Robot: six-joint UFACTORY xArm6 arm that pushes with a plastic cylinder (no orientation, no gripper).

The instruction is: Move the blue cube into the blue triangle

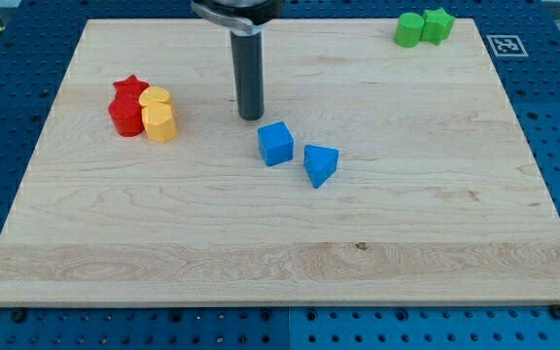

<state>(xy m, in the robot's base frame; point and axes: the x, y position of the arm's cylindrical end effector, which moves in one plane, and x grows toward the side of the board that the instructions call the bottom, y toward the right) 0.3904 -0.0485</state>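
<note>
The blue cube (pixel 275 144) sits near the middle of the wooden board (pixel 280 243). The blue triangle (pixel 321 163) lies just to its right and slightly lower, with a narrow gap between them. My tip (pixel 251 116) rests on the board just up and to the left of the blue cube, a small gap apart from it. The dark rod rises from there to the view's top edge.
At the view's left a red star (pixel 129 89), a red cylinder (pixel 123 118), a yellow heart-like block (pixel 155 98) and a yellow block (pixel 160 123) cluster together. At the top right stand a green cylinder (pixel 409 29) and a green star (pixel 437 24).
</note>
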